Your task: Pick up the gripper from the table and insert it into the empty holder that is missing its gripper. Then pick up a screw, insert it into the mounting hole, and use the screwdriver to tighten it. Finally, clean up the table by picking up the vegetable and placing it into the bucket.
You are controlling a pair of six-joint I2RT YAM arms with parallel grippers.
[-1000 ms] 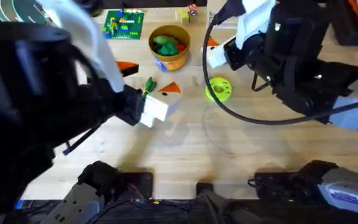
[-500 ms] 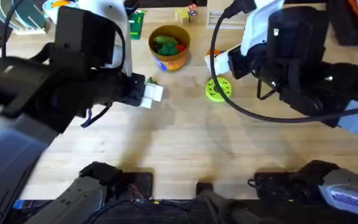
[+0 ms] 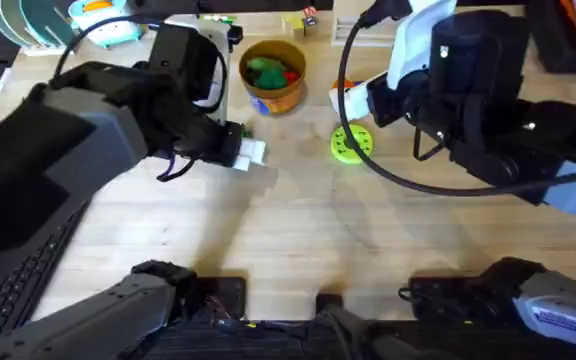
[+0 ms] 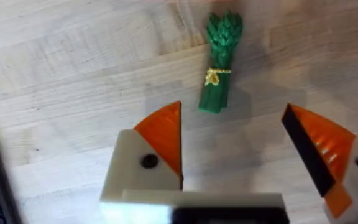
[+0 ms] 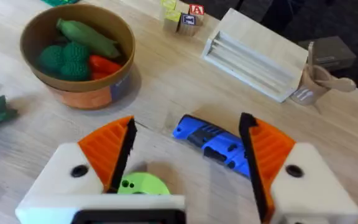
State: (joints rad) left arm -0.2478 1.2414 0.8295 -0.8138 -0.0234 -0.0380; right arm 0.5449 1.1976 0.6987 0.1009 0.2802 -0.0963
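The left gripper [image 4: 232,165], its orange-padded fingers spread wide and holding nothing, hangs over the wooden table [image 3: 298,240] at centre-left of the overhead frame. In the left wrist view the vegetable [image 4: 219,61], a slim dark green bundle tied with a yellow band, lies flat on the wood at upper centre, its long axis running roughly straight away from the fingers and only slightly tilted. It sits ahead of the open gap rather than inside it, so a short advance with the fingers straddling its narrow width looks like the move required. The left arm is clearly the nearer of the two.

The right gripper [image 5: 188,158], equally open and empty, hovers at upper right of the overhead frame above the lime-green ring disc [image 5: 137,185], with the blue screwdriver [image 5: 211,144] lying on the table just beyond its fingers.

The bucket [image 3: 272,77], at upper centre of the overhead frame, already holds rounder green toy foods and a red one [image 5: 104,64]. It stands near the left gripper, a short carry from the vegetable.
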